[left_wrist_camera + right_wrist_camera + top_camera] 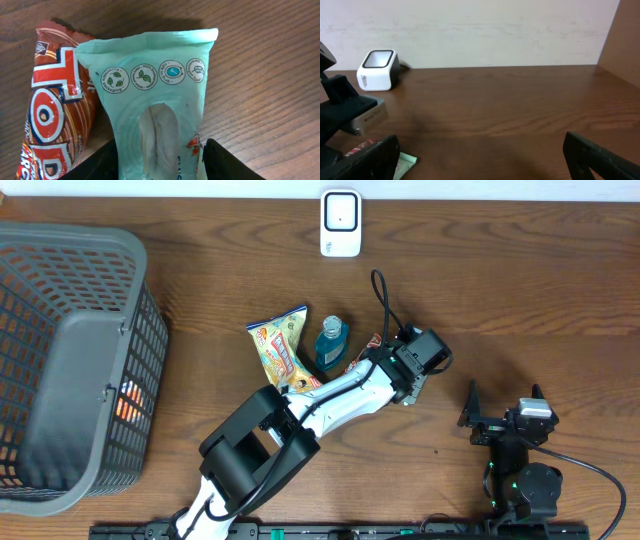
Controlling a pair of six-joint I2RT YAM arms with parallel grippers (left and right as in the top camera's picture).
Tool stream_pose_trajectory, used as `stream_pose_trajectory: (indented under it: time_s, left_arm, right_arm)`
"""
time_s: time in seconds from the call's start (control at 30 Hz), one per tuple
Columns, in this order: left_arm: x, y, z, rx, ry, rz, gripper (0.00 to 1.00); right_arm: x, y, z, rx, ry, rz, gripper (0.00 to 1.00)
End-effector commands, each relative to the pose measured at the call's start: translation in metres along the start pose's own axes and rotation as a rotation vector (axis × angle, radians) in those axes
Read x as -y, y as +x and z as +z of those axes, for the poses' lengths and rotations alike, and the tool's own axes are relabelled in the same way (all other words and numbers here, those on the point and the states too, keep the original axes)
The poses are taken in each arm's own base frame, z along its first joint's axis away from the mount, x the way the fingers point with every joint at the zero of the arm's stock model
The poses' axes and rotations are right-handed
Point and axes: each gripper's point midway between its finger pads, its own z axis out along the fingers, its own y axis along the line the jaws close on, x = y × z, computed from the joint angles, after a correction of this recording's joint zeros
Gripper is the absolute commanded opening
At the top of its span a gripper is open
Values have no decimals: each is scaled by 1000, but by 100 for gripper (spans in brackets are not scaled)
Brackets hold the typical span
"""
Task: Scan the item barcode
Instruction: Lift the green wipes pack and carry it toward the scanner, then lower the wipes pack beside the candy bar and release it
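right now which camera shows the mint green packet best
The left wrist view: the mint green packet fills the frame, icons and window sharp. Overhead, the left arm hides it. The right wrist view catches only one corner.

Soft, even indoor light: sharp from above, softer at the wrists.

From overhead the table (pixel 520 290) is evenly lit with no hard glare, and only faint shadows lie beside the arm (pixel 330 395). In the left wrist view the pack (pixel 155 100) is crisp. White glare streaks the wrapper (pixel 50 110) at left, a shadow lies above the pack's top edge, and the left fingers (pixel 225 165) at the bottom are dark and blurred. The right wrist view is dimmer and slightly soft, with the right fingers (pixel 600 160) black, unfocused shapes in the lower corners.
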Motion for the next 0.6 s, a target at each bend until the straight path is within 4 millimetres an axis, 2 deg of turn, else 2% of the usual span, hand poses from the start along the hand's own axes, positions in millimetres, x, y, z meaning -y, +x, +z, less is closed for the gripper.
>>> stream_pose_trajectory:
  time_s: [0.0,0.07,0.13,0.2,0.23,0.27,0.4,0.43,0.47,0.57]
  left_arm:
    - [-5,-8,-17,27,-5,27,54]
    - [-4,-15,-32,52,7,31,55]
    - [-3,-24,-55,88,21,46,64]
    - [-3,-32,-82,130,38,52,69]
    - [-4,-37,-99,155,49,56,69]
    - [-5,-43,-124,196,64,72,70]
    - [-11,-52,-187,300,91,141,71]
    - [-14,-54,-201,329,91,155,77]
    - [-22,-58,-215,364,72,146,78]
    - [-69,-74,-262,496,-54,58,83]
  right_arm:
    - [-3,1,0,-2,-13,-12,99]
    - [-3,1,0,-2,-13,-12,99]
    - [-3,1,0,-2,-13,-12,99]
    - [-3,1,0,-2,-13,-12,99]
    - [-3,1,0,-2,-13,-12,99]
    - [-3,1,0,-2,-13,-12,99]
    - [-3,1,0,-2,-13,-12,99]
    - [-3,1,0,-2,-13,-12,99]
    - [-3,1,0,-2,-13,-12,99]
    - [-3,1,0,-2,-13,-12,99]
